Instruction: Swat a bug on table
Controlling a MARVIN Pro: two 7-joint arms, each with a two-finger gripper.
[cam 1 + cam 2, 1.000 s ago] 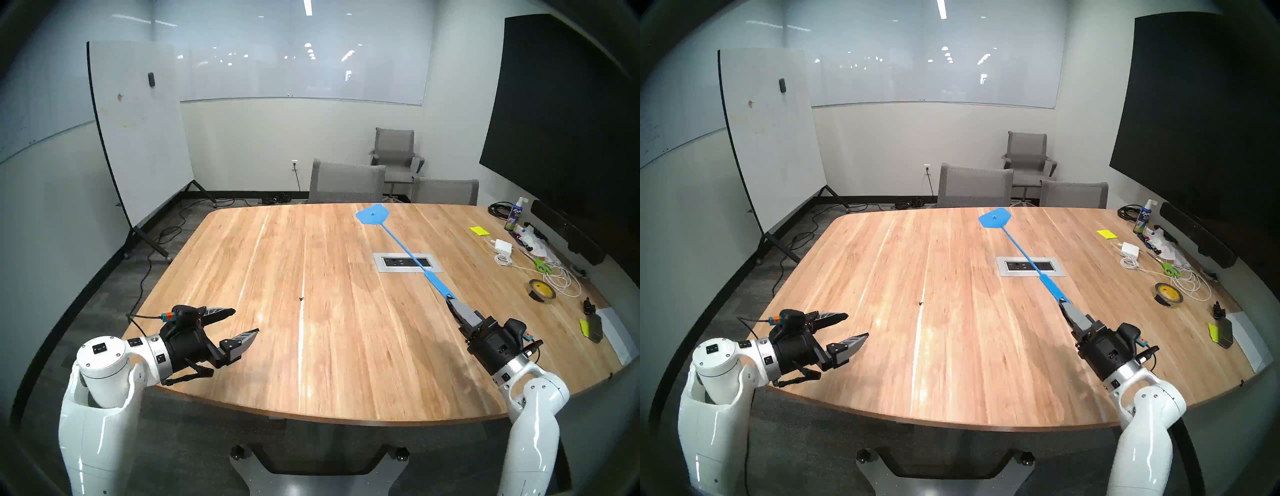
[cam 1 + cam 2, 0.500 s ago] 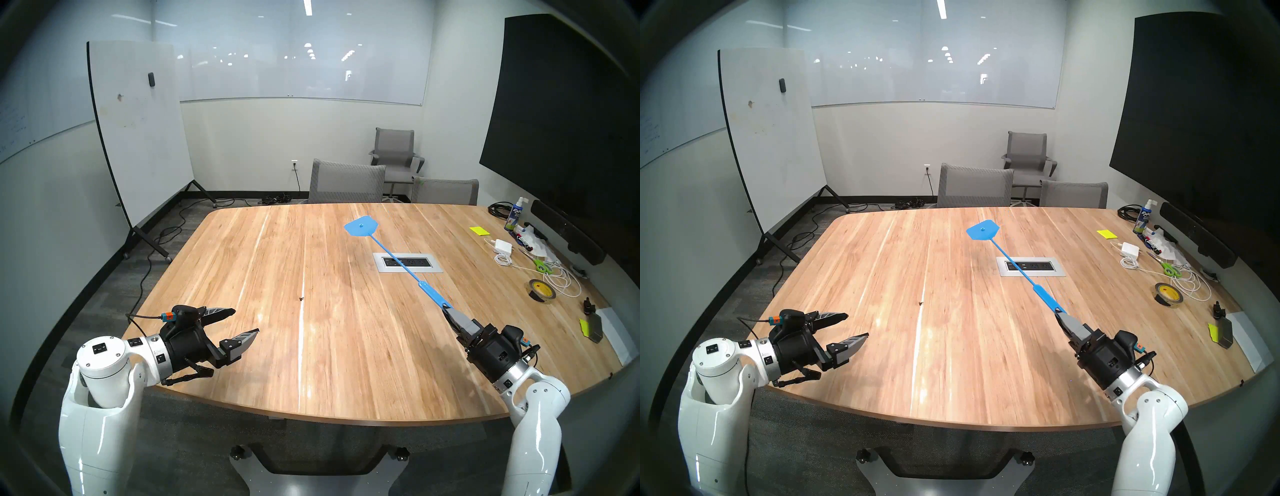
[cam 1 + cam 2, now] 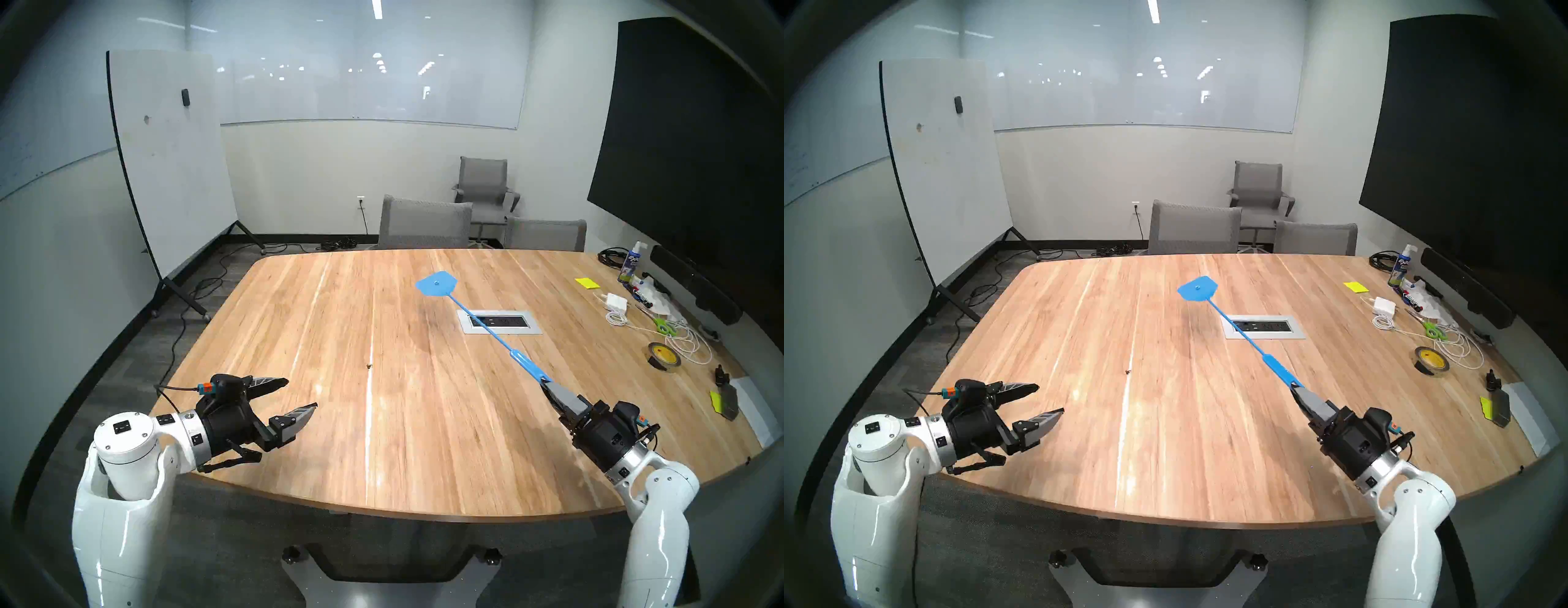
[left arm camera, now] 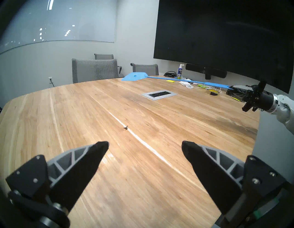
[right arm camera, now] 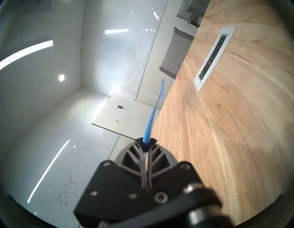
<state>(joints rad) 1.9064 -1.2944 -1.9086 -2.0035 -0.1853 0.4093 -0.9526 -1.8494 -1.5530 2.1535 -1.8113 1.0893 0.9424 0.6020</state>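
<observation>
While your right claw (image 3: 551, 384) clamps blue fly swatter (image 3: 488, 329) above surface (image 3: 424, 424), left claw (image 3: 299, 395) gapes, empty; bug (image 3: 369, 365) sits well apart.

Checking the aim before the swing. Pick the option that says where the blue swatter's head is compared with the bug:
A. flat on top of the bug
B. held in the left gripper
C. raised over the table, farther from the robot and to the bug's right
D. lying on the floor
C: the right gripper holds the blue fly swatter raised over the table, beyond and right of the bug.
</observation>
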